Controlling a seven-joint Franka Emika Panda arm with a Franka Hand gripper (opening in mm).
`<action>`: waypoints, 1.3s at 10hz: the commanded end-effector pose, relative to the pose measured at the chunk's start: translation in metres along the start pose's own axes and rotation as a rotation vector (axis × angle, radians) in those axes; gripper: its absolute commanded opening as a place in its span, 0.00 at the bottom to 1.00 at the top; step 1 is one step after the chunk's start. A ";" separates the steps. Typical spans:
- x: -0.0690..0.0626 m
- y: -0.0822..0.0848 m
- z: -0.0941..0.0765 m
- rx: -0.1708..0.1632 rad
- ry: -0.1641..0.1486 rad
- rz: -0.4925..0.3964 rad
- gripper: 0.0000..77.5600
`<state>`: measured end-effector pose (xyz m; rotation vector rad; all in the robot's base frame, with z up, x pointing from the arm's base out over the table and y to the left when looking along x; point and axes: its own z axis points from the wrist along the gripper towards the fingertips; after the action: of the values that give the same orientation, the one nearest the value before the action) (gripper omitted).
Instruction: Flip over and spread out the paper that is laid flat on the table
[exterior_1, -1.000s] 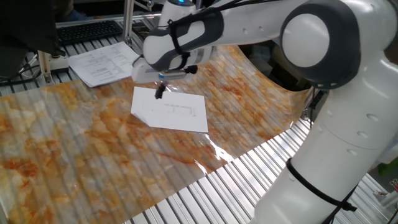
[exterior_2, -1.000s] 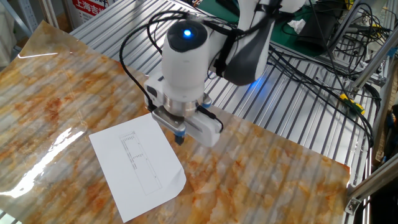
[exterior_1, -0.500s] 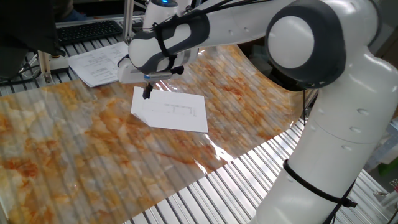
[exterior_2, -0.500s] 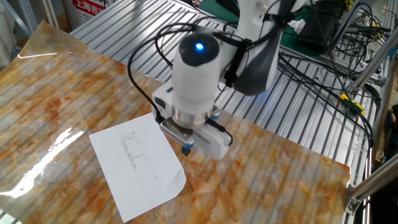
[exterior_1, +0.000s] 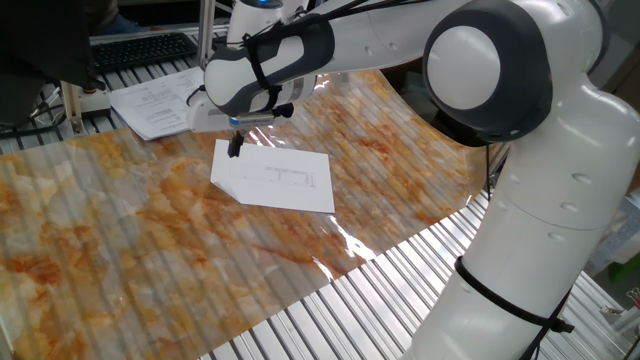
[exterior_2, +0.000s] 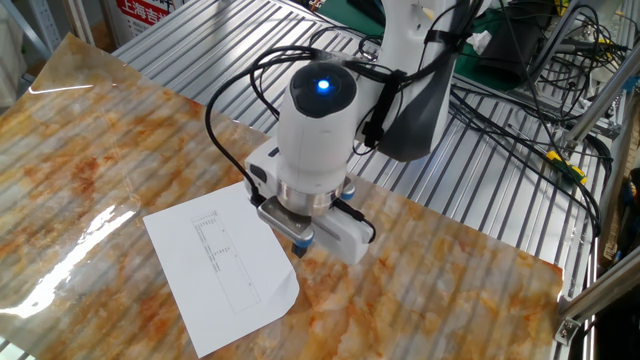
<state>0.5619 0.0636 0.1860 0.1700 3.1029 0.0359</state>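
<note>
The paper (exterior_1: 273, 179) is what you must look at first: it lies flat on the orange-and-grey cover of the table (exterior_1: 120, 240), printed face up, with faint grey marks visible in both fixed views. The gripper (exterior_1: 236, 146) hangs just over its far left corner in the one fixed view; in the other fixed view the same gripper (exterior_2: 299, 244) stands above the right long edge of the sheet. The fingers look drawn close together, but they are small and dark, so you cannot tell for sure if the jaws are closed or slightly apart. They hold nothing, and the tips do not touch the sheet.

My judgement is that the gripper is standing still above the table: the sheet is not yet lifted, so the flip is not begun. For the moment the gripper probably stays where it is; the flip itself calls for a careful descent onto the edge or corner, then a pinch or a slide to raise the thin sheet from the glossy cover. The cover is wavy, so a corner could sit in a hollow.

Behind the arm, at the far left, a stack of printed papers (exterior_1: 165, 100) rests near a keyboard (exterior_1: 140, 48); leave these alone
</note>
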 end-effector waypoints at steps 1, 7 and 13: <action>0.000 0.001 -0.002 -0.010 -0.007 0.015 0.00; 0.000 0.001 -0.002 -0.003 0.033 -0.021 0.00; 0.000 0.003 0.002 -0.005 0.055 -0.062 0.00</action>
<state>0.5609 0.0642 0.1868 0.1060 3.1552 0.0035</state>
